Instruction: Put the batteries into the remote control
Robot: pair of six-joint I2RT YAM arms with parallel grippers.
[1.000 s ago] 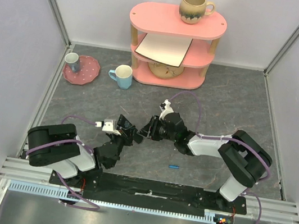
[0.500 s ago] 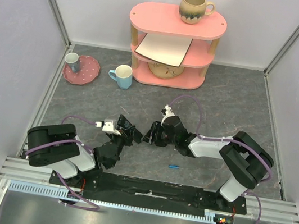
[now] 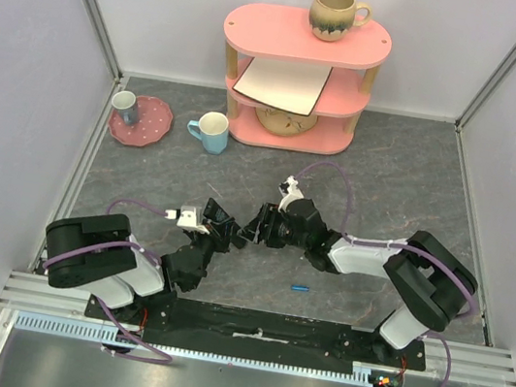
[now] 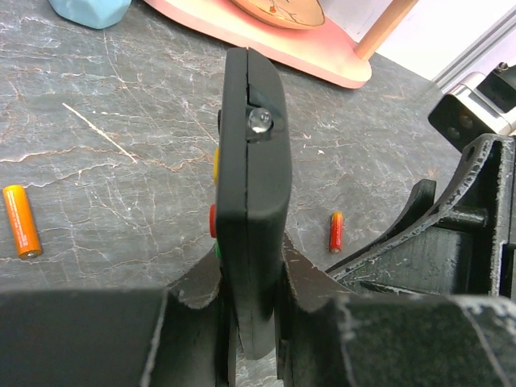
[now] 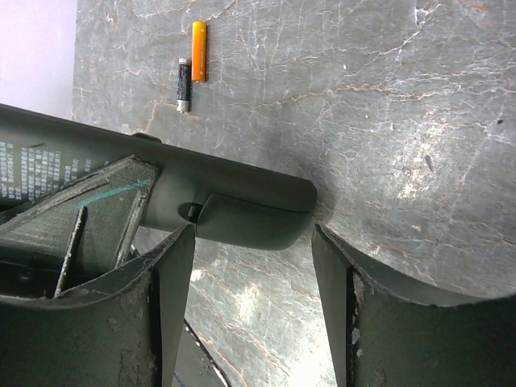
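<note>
On the far left of the bench (image 3: 416,189) sits a pink dotted plate (image 3: 151,127) with a small cup (image 3: 125,106) on it, and just right of it a blue mug (image 3: 211,131). Behind these stands a pink shelf (image 3: 308,34) with a brown mug (image 3: 334,13) on top, a white board (image 3: 283,85) on the middle level and a bowl (image 3: 284,122) below.

Nearer the arms, the left pincer (image 4: 254,322) is clamped on the remote (image 4: 251,177), which it holds on edge above the bench, its narrow side and a small screw facing the left wrist camera, coloured buttons showing along its left edge. In that view an orange battery (image 4: 21,220) lies on the bench to the left of the remote, and a red-orange battery (image 4: 335,231) lies to its right, both apart from it.

The right pincer (image 5: 250,250) meets the remote from the right, its jaws standing wide with the remote's rounded end between them; neither finger (image 5: 161,266) visibly presses on it. Beyond, in the right wrist view, an orange battery (image 5: 198,51) lies beside a dark one (image 5: 184,83).

Further right, a blue battery (image 3: 299,287) lies alone on the bench, near the right arm's base.
</note>
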